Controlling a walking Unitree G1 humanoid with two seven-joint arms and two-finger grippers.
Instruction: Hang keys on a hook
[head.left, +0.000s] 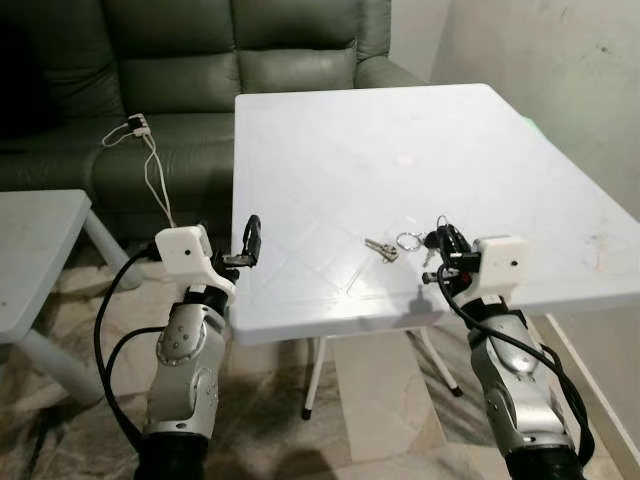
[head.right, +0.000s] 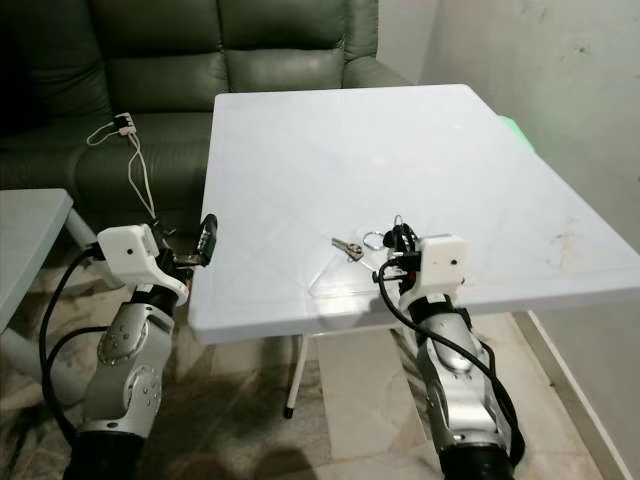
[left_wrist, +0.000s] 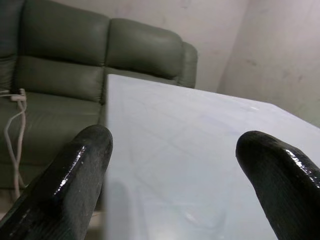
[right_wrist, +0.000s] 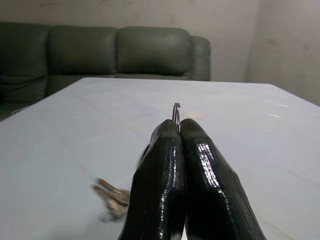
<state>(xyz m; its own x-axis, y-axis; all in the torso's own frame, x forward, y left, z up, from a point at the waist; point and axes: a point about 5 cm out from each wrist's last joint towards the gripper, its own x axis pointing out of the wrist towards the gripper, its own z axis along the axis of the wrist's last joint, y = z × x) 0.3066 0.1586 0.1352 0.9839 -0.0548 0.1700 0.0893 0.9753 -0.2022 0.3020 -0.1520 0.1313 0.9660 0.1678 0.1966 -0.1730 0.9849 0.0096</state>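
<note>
Our right hand (head.left: 443, 243) sits low over the near edge of the white bench (head.left: 330, 140) in the left eye view, its two black fingers pressed together on the ring of the keys (head.left: 383, 249); some other keys lie loose toward our left, on the bench top. Our left hand (head.left: 250, 241) hovers at the bench's near left corner, fingers apart and holding nothing. Behind the bench stands a dark green sofa (head.left: 190, 60) with a white cable (head.left: 155, 170) draped over its seat.

From the left wrist we see two spread fingertips (left_wrist: 75, 170) with the bench edge between them.

From the right wrist the fingers (right_wrist: 205, 180) are closed tight, a thin metal ring (right_wrist: 176, 113) poking up from the pinch, blurred keys to one side
</note>
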